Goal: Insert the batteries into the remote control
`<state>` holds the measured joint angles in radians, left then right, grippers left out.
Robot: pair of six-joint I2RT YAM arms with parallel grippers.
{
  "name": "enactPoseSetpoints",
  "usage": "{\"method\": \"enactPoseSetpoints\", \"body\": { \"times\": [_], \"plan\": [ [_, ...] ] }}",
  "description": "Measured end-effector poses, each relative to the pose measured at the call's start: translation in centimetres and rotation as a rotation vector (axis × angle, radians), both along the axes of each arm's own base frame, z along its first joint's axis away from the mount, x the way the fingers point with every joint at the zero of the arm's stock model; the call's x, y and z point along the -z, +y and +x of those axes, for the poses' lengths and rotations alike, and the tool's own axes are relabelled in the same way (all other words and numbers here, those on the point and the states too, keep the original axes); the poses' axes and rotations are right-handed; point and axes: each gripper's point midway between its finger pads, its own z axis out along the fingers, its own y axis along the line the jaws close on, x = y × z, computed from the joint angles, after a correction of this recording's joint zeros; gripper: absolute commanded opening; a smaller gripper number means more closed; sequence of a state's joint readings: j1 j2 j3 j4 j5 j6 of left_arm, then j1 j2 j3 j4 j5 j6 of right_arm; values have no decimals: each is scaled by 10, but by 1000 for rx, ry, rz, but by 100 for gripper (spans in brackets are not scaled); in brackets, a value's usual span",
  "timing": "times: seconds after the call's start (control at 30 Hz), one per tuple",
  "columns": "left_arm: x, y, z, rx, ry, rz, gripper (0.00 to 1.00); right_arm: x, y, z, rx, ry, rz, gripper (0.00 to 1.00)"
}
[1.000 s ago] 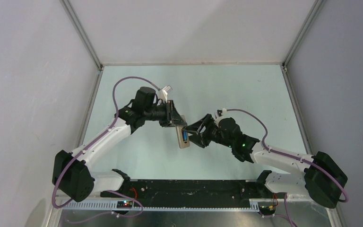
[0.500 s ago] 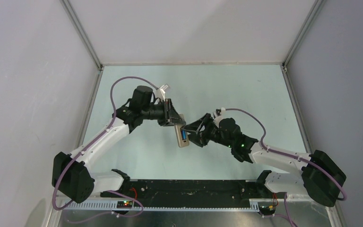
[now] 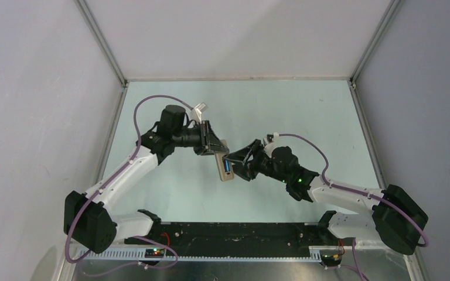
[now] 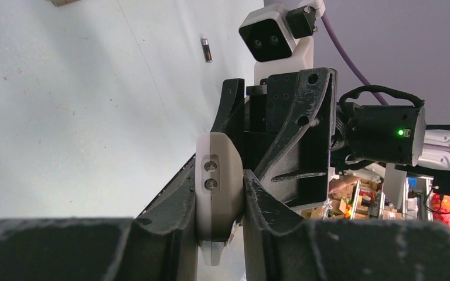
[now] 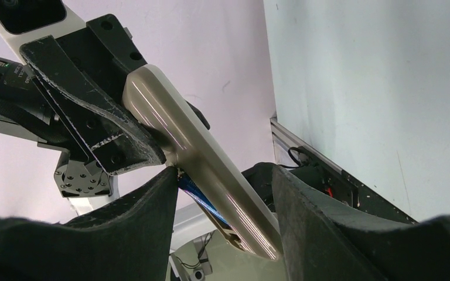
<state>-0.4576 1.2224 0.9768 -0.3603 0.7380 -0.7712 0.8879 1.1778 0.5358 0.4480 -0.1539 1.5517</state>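
My left gripper [image 3: 216, 148] clamps the remote [image 3: 228, 177]; my right gripper [image 5: 225, 175] straddles it, half open. The blue battery [image 3: 227, 166] looks seated; the black battery [image 4: 207, 50] lies on the counter [image 4: 64, 117].

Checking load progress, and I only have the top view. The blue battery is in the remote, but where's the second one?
Observer: The left wrist view shows the dark battery lying loose on the table.
Operator: Is the left hold on the remote firm?
Observer: Yes, the left gripper is shut on the remote control. Its fingers pinch the white body from both sides.
Operator: And are the right jaws closed on it?
Observer: In the right wrist view the right gripper straddles the remote's tan back. One finger sits against the blue battery. I can't tell whether the other finger presses.
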Motion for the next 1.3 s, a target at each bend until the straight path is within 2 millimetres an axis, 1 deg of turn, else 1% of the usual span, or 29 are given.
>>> {"method": "enactPoseSetpoints", "body": {
  "times": [0.47, 0.7, 0.97, 1.2, 1.3],
  "plan": [
    [-7, 0, 3, -15, 14, -41, 0, -5, 0, 5, 17, -47, 3, 63],
    [-7, -1, 5, -35, 56, -87, 0, -3, -1, 8, 26, -65, -7, 65],
    [-15, -3, 8, -39, 61, -122, 0, -11, -3, 11, 41, -108, -1, 62],
    [-20, -4, 5, -34, 74, -139, 0, -17, -5, 10, 39, -157, -6, 55],
    [-20, -3, 6, -40, 80, -142, 0, -18, -6, 10, 37, -175, -12, 54]
  ]
}}
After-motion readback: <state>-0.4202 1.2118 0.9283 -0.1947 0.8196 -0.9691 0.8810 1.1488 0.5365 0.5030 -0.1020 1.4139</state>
